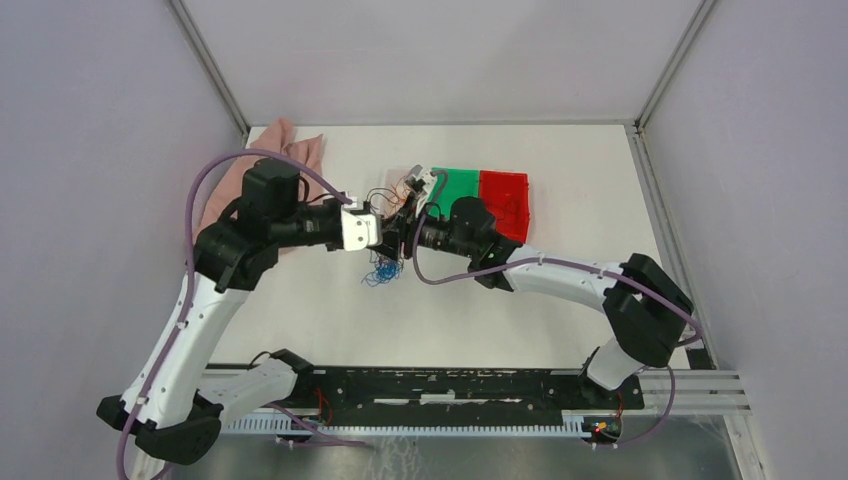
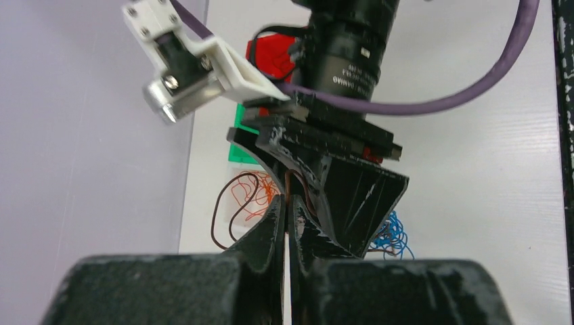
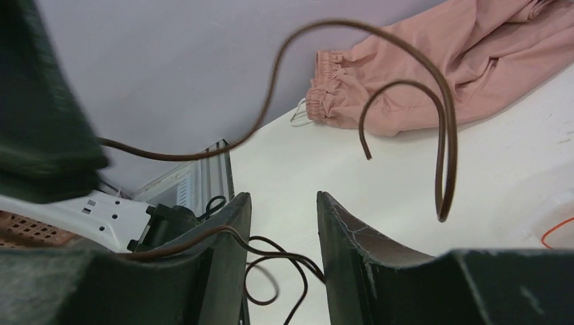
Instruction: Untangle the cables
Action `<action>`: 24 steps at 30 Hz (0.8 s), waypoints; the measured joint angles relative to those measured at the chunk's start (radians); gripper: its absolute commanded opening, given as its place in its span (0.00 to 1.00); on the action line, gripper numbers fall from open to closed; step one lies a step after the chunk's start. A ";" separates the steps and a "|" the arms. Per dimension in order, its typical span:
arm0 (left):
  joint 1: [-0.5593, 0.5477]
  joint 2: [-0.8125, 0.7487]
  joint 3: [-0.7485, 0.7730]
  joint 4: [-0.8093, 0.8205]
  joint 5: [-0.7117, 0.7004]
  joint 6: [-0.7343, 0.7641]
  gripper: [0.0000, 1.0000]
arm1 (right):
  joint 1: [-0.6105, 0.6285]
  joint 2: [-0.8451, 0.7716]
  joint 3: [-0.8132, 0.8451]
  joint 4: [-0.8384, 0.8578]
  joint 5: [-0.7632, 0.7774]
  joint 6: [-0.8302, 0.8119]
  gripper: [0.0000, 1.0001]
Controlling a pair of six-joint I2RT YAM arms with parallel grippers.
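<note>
At the middle of the surface [image 1: 300, 320], between your two claws, the cables [image 1: 384, 268] lie in a loose cluster. The blue cable [image 2: 391, 237] is heaped on the near side, and the orange cable [image 2: 260, 193] is on the far side, near the green and red bins [image 1: 480, 195]. Your left claw [image 2: 288, 203] is pressed together, pinching the brown cable [image 3: 443, 149], which loops up and crosses loose between the spread fingers of your right claw [image 3: 281, 223]. A pink cloth [image 3: 460, 74] lies at the far left, apart from the cables.
</note>
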 measured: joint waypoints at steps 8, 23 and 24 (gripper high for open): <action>-0.003 0.022 0.098 0.013 0.018 -0.079 0.03 | 0.000 0.042 -0.022 0.032 0.028 0.039 0.41; -0.003 0.035 0.248 0.257 -0.060 -0.143 0.03 | -0.006 0.098 -0.221 0.137 0.157 0.106 0.36; -0.003 0.037 0.257 0.271 -0.067 -0.145 0.03 | -0.006 0.098 -0.227 0.143 0.162 0.110 0.36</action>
